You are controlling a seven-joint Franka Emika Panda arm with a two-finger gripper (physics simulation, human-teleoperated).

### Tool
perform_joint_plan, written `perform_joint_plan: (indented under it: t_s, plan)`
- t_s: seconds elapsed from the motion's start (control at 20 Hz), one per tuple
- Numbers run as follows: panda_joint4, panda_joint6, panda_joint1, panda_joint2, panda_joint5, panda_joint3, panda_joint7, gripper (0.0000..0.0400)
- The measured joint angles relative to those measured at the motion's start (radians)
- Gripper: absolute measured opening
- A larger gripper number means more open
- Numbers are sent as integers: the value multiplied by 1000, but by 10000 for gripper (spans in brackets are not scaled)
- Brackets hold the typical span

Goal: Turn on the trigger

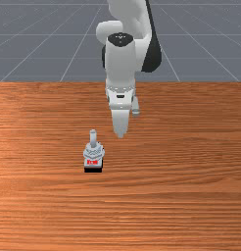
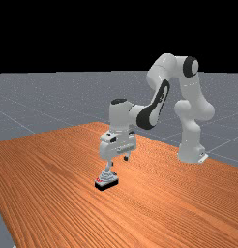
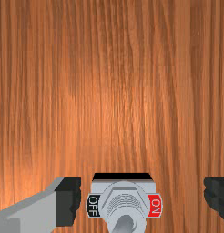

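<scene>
**Toggle switch (image 1: pixel 93 153) leaning to its OFF side; gripper (image 2: pixel 118 161) wide open, holding 0**

I've got the switch on the tbl (image 1: pixel 191 196), just L of ctr in the front view, upright on its black base (image 1: pixel 93 170). Its long axis runs ON–OFF, i.e. approx. from the front cam back toward the arm's side. The red ON label (image 3: pixel 155 205) is at the end facing the front cam; the black OFF label (image 3: pixel 93 205) is at the opp. end. The lever (image 1: pixel 93 138) sticks up from the threaded collar (image 3: pixel 124 207), w/ its tip tilted a bit away from ON, toward OFF.

My arm (image 2: pixel 162 92) reaches out from its mount, bends over at the elbow & drops to the wrist, so the hand points approx. straight down. In the front view it's to the R of the switch, near it, one finger closer to the cam than the other. Finger-to-finger line is approx. parallel w/ the switch's long axis.

Wrist view: gripper (image 3: pixel 141 199) fingers are far apart, nothing gripped; the switch shows betw. them, OFF end toward one, ON end toward the other. Exact ht. of the tips vs. the lever: can't tell.
</scene>
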Motion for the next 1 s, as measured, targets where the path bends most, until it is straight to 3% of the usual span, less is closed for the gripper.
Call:
perform_joint_plan:
  t_s: [0.05, 0.1, 0.15, 0.25, 0.45, 0.5, 0.55, 0.6, 0.65, 0.85, 1.0]
  plan:
    - [98, -215, 0, -20, 1, 0, 0, 244]
    - [258, -435, 0, -64, 1, 0, 0, 148]
    - [538, -688, 1, -41, 1, 0, 0, 90]
    - [576, -685, 0, -90, 1, 0, 0, 33]
    - [578, -684, 0, -92, -6, 17, -104, 5]
    - [588, -690, 25, -86, -61, 1, 19, 3]
    - [583, -686, 27, -87, -66, 1, 22, 2]
    - [577, -680, 28, -88, -67, 1, 23, 1]
    - [568, -671, 19, -90, -12, 1, 61, 1]
    - [556, -661, 21, -89, -36, 4, 21, 0]
    - [533, -639, 17, -103, -17, 6, 13, 0]
